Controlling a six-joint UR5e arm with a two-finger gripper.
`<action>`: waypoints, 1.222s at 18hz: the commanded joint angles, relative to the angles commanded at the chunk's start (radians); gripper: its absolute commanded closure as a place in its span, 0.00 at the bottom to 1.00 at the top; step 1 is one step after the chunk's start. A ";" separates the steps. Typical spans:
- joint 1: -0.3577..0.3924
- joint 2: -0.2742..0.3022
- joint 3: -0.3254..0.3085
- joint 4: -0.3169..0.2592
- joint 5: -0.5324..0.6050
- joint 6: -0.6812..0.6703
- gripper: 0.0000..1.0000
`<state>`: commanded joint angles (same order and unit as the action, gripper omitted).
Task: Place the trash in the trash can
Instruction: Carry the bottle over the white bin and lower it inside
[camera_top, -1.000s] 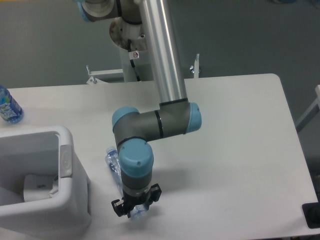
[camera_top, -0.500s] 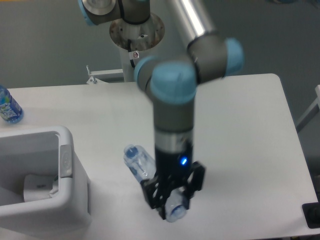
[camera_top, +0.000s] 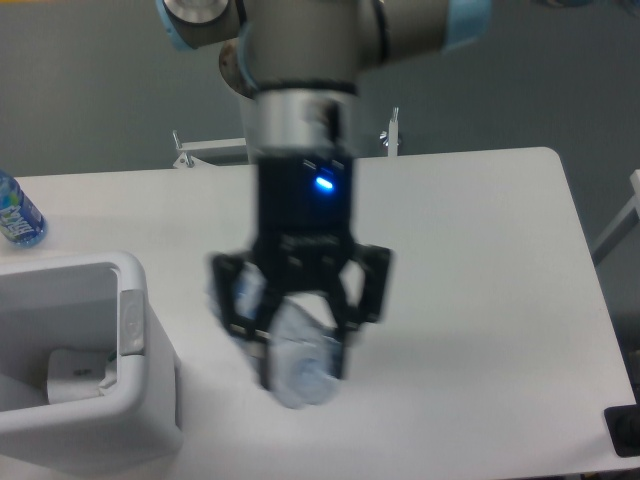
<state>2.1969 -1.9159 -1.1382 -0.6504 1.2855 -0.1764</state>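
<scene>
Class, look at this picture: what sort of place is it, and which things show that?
Probably a robotics lab or test bench: a bare white table against a plain grey wall, an industrial robot arm whose pincer holds a clear bottle, and a white bin.

Off-task items on and around the white table (camera_top: 480, 250)

1 blue-labelled bottle (camera_top: 17, 215) stood at the table's far left edge, 2 metal clamps (camera_top: 390, 130) gripped the back edge, and a black object (camera_top: 625, 430) sat bottom right.
</scene>
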 joint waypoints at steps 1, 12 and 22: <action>-0.020 0.000 -0.003 0.000 0.000 0.000 0.51; -0.193 -0.086 -0.015 0.069 0.002 0.038 0.25; -0.145 -0.031 -0.130 0.061 0.044 0.117 0.00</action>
<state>2.0522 -1.9467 -1.2685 -0.5890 1.3297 -0.0599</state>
